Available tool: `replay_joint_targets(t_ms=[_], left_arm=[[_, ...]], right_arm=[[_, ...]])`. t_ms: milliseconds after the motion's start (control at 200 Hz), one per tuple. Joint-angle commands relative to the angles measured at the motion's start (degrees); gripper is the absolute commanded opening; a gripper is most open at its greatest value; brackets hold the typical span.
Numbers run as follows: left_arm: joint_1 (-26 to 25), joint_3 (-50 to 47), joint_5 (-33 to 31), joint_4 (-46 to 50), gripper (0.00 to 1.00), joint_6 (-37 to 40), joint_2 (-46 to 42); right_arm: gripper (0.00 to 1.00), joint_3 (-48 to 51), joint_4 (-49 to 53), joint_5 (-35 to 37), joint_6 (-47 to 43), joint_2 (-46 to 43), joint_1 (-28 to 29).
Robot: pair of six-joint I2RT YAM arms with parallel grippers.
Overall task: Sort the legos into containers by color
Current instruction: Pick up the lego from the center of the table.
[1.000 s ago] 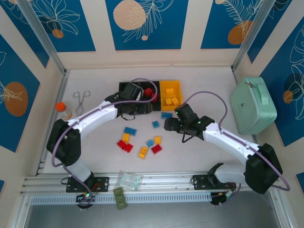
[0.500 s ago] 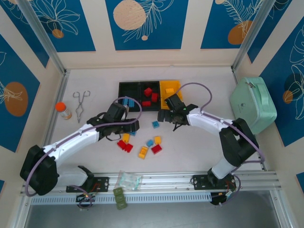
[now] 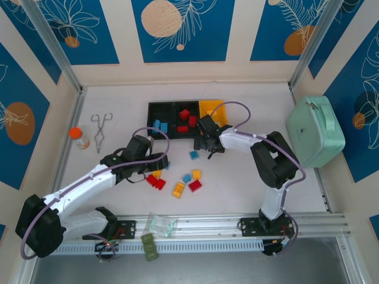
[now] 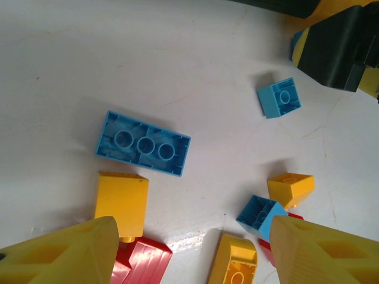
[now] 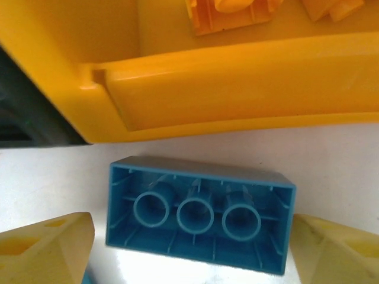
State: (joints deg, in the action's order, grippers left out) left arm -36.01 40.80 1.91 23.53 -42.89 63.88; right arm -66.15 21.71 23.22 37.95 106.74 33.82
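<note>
The open right pincer [image 5: 192, 251] straddles the upturned light blue rectangular plastic lego [image 5: 198, 216]; its long axis runs 9 to 3 o'clock, across the opening.

Upturned blue brick [image 5: 198, 214] between parted jaws, beside yellow bin [image 5: 177, 83] wall.

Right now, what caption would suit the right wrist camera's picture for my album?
Open yellow fingers flank an upside-down blue brick lying on the table beside the yellow bin.
</note>
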Motion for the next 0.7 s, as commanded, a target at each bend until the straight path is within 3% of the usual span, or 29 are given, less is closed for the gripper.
replay_joint_targets(t_ms=[0, 240, 505, 695], left_arm=[[0.5, -1.5, 0.2, 0.6, 0.68, -1.3, -1.3], [0.5, -2.5, 0.5, -0.4, 0.68, -2.0, -0.8], [0.5, -2.7, 0.6, -0.7, 0.67, -2.3, -0.5], [0.5, -2.8, 0.1, -0.3, 0.67, -2.6, -0.9]], right_arm=[[0.83, -1.9, 0.6, 1.9, 0.3, 1.4, -0.3], [0.79, -2.8, 0.9, 3.4, -0.7, 2.3, -0.2], [0.62, -3.0, 1.6, 4.8, -2.4, 1.8, 1.3], [0.61, -1.7, 2.9, 5.0, -1.7, -1.8, 3.0]])
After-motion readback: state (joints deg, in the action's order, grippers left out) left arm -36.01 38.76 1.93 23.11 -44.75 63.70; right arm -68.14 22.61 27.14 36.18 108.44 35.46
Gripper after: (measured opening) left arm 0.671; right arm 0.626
